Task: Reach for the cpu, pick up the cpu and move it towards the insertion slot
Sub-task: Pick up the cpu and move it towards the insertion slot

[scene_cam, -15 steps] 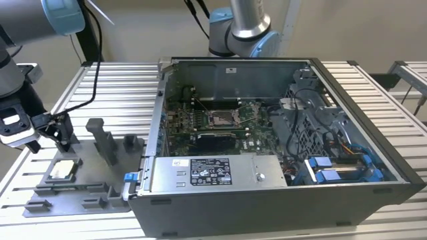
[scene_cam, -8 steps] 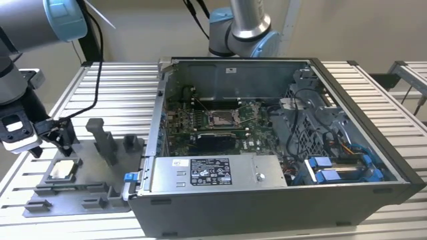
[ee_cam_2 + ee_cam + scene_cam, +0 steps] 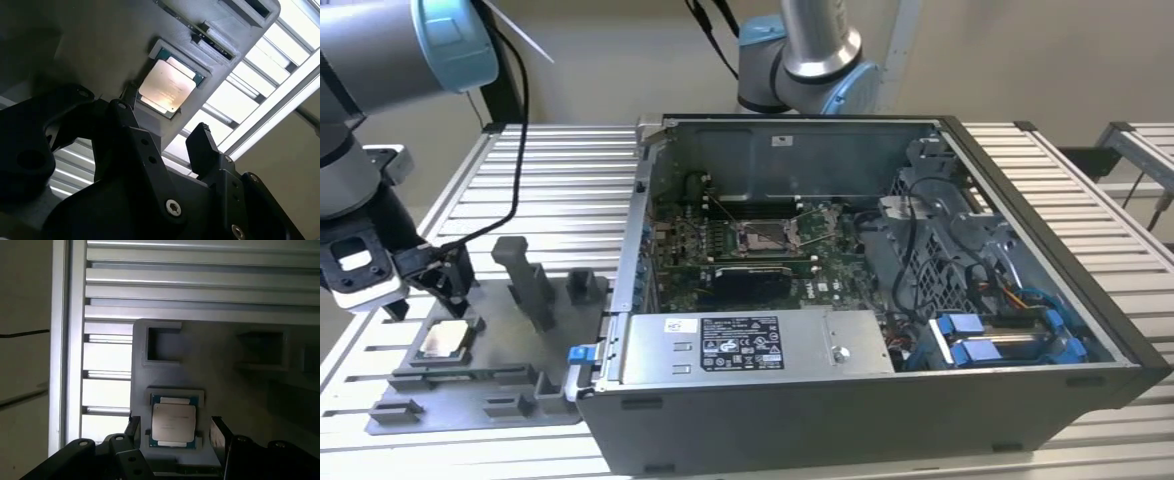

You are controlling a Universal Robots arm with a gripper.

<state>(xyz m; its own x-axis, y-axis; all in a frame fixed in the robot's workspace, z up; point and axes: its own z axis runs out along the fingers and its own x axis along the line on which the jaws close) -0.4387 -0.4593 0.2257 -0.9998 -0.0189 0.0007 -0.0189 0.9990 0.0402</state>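
Reach about done: gripper (image 3: pixel 175 430) hung spread, fingers either side of the cpu (image 3: pixel 166 85), not yet pinching. Cpu sat unlifted in grey holder (image 3: pixel 467 405); socket (image 3: pixel 765 236) well apart at 2 o'clock in the exterior view.

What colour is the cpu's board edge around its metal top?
Green, ringing the silvery top of the cpu; clearest in the first wrist view.

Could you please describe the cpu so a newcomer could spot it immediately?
Beside the open computer case, on the exterior view's left, lies a grey fixture plate. The cpu sits in a recess there, the only silvery flat square among grey plastic blocks.
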